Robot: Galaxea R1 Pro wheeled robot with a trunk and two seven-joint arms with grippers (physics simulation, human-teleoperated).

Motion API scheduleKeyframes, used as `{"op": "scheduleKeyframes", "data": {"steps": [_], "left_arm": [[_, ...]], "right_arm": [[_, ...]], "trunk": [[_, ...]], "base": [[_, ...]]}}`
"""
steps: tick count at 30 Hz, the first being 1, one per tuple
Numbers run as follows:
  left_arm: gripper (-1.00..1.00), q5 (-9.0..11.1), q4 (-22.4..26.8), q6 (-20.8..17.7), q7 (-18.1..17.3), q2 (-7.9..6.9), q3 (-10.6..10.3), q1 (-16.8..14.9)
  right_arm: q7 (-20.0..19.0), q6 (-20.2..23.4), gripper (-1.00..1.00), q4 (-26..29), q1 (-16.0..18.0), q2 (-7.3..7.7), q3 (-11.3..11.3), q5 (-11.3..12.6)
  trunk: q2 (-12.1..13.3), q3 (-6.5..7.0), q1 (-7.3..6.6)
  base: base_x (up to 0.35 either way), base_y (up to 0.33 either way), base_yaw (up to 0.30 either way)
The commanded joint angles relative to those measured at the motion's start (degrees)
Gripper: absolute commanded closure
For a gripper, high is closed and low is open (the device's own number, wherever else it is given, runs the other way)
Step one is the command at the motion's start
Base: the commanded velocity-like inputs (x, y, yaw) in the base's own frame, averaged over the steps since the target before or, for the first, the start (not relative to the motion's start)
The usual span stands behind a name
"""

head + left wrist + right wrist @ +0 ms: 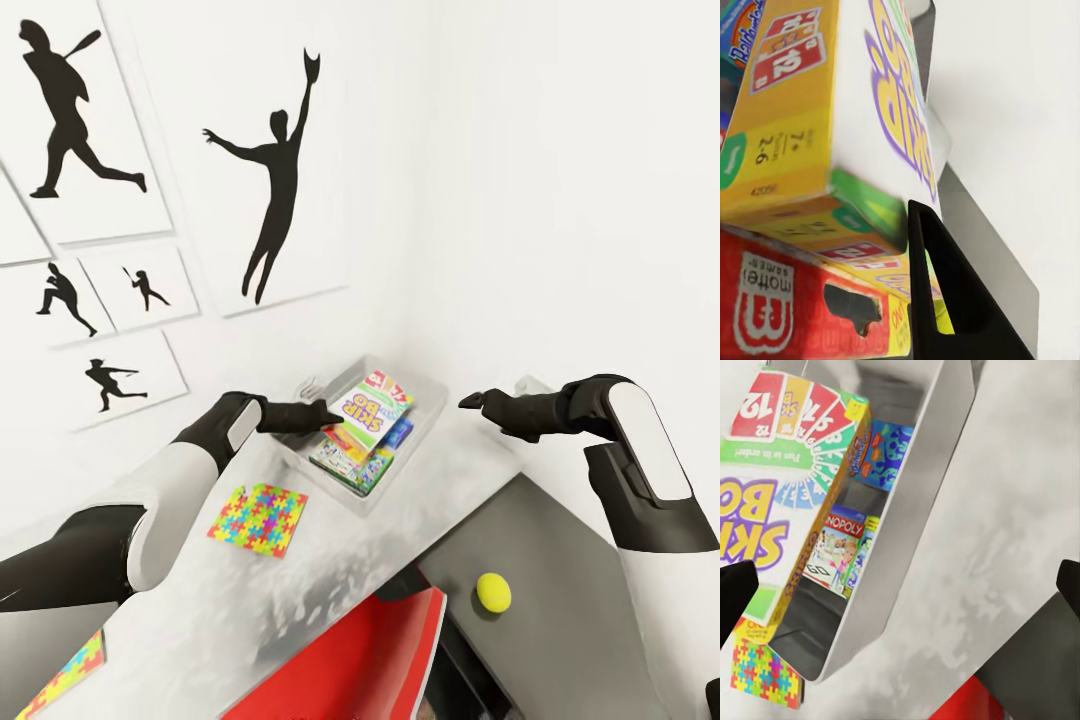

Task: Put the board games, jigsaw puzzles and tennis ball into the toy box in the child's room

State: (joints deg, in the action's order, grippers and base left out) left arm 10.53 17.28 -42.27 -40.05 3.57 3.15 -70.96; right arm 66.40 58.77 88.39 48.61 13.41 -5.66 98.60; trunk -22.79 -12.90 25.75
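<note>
The toy box (412, 452) stands on the table (330, 570) near the wall corner. A blue board game (399, 433) and a Monopoly board game (343, 462) lie inside it. The Skip-Bo board game (370, 410) tilts over them, and my left gripper (328, 415) is shut on its near end, one finger (945, 300) lying against its cover (900, 112). To the right of the box my right gripper (470, 401) hovers open and empty. One jigsaw puzzle (258, 519) lies beside the box, another (62, 678) near the table's left end. The tennis ball (493, 592) rests on the dark lower section (560, 540).
A red chair (365, 650) stands against the table's front edge, left of the ball. White walls with black baseball-player pictures (275, 180) close in behind and to the left of the table. The right wrist view looks down on the toy box rim (922, 510) and the jigsaw puzzle (761, 675).
</note>
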Motion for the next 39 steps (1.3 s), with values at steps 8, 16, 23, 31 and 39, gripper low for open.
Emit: {"op": "scheduleKeyframes", "data": {"steps": [8, 16, 23, 31, 39], "left_arm": [[1.00, 0.1, -0.2, -0.4, 0.0, 0.03, 0.4, -0.1], [1.00, 0.0, -0.2, 0.2, 0.0, 0.03, 0.3, -0.1], [1.00, -0.8, -0.2, 0.6, 0.0, 0.03, 0.3, -0.1], [1.00, -1.1, -0.2, 0.6, 0.0, 0.03, 0.4, -0.1], [1.00, -1.1, -0.2, 1.9, 0.0, 0.03, 0.4, -0.1]], "right_arm": [[0.6, 0.4, -1.00, 0.0, 0.1, 0.04, -0.1, 0.4], [0.6, 0.4, -1.00, 0.0, 0.1, 0.04, -0.1, 0.4], [0.6, 0.4, -1.00, 0.0, 0.1, 0.04, -0.1, 0.5], [0.6, 0.5, -1.00, 0.0, 0.1, -0.04, -0.1, 0.4], [0.5, 0.5, -1.00, 0.0, -0.1, -0.18, -0.1, 0.0]], "trunk": [[-0.1, -0.87, 0.03], [-0.1, -1.63, 0.03], [-0.1, -2.29, 0.03], [-0.1, -3.04, 0.03], [-0.1, -3.37, 0.03]], "base": [[0.000, 0.000, 0.000], [0.000, 0.000, 0.000], [0.000, 0.000, 0.000], [0.000, 0.000, 0.000], [0.000, 0.000, 0.000]]}}
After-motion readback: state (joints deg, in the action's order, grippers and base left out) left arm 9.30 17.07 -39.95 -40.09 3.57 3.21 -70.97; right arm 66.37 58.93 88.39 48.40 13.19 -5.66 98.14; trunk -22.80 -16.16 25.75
